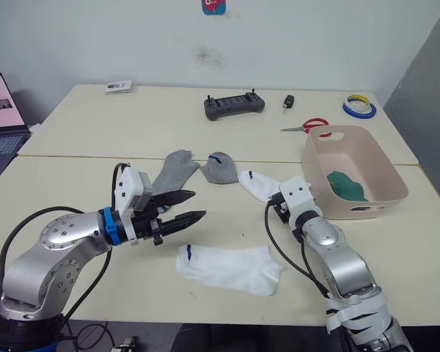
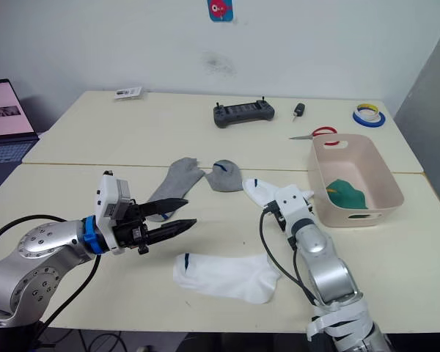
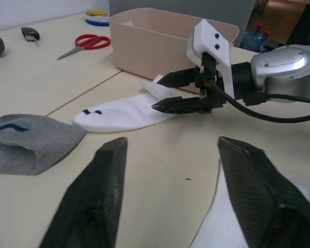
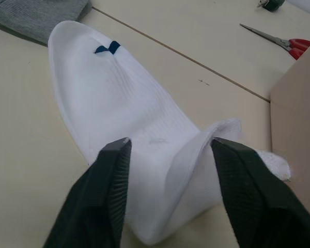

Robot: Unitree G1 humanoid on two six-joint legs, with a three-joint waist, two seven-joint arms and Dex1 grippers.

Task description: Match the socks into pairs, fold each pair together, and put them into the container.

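A laptop [image 1: 1, 117] is seen at the far left edge, on a separate surface beside the table [image 1: 95, 132]. A small card [image 1: 119, 86] lies near the table's far left corner. The left gripper [image 1: 182, 207] is held above the near part of the table, its two fingers spread apart and nothing between them. Just beyond it, a flat grey sock [image 1: 172, 170] is laid out, and a second grey sock [image 1: 220, 168], bunched and marked with a blue line, lies just beside it. A white sock [image 1: 229, 268] is spread flat on the near side of the table, close below the left gripper's fingertips, with a small blue mark at its cuff. A black controller [image 1: 234, 105] rests at the far middle of the table, and a small black key fob [image 1: 287, 102] is placed to its right. Another white sock [image 4: 134, 124] lies between the grey socks and the tub; its near end is humped up between the parted fingers of the right gripper [image 4: 168, 150], which is set around the fabric without being closed on it. Red-handled scissors [image 1: 308, 126] lie behind the tub. The pink tub [image 1: 385, 176] stands on the right of the table, and green socks [image 1: 346, 185] are seen inside it. Rolls of tape [image 1: 359, 106] sit at the far right corner.
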